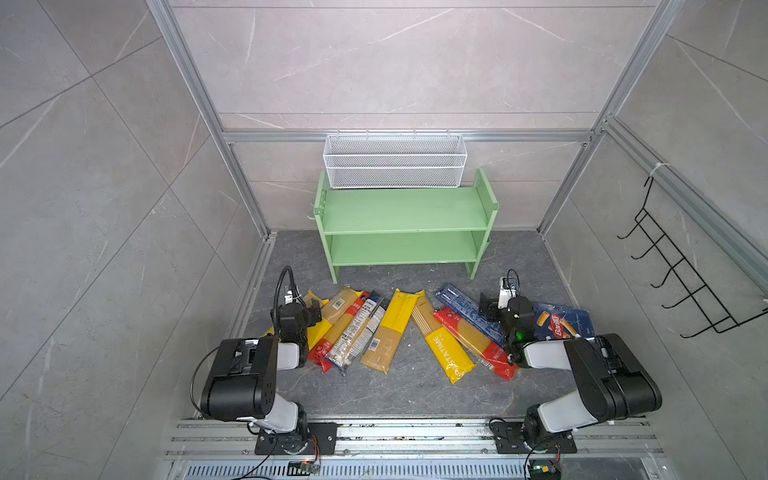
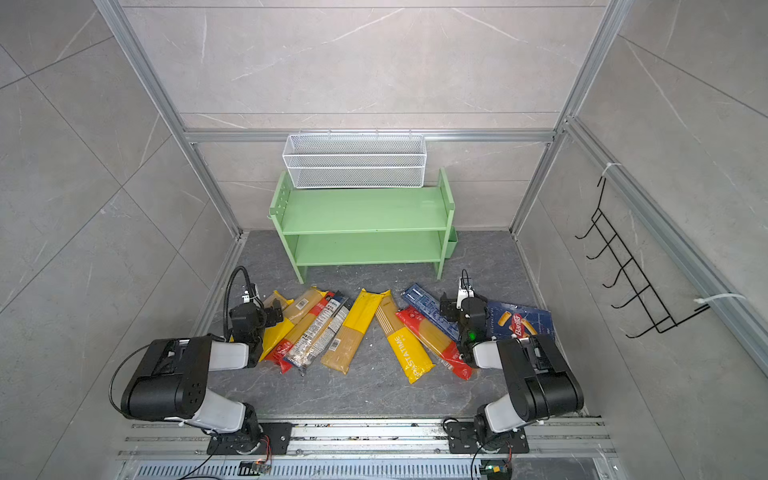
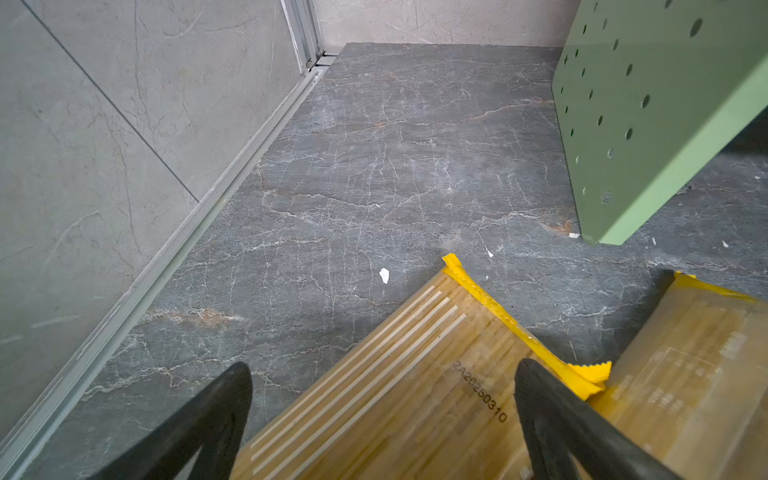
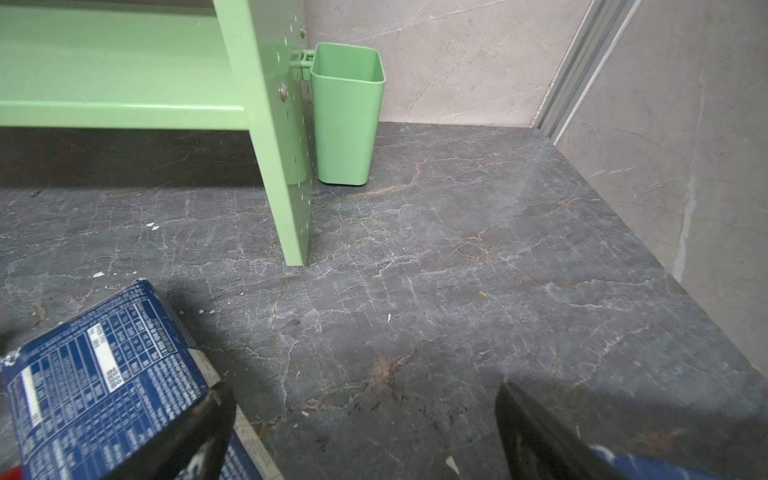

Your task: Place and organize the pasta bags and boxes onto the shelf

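Both top views showed my left jaws released over a yellow spaghetti bag, right jaws released beside the narrow blue box.

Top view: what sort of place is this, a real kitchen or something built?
Probably a robot test cell dressed as a pantry corner: stone-look panels in an aluminium frame, a left arm and a right arm on a rail, and a shelf with pasta bags lying before it.
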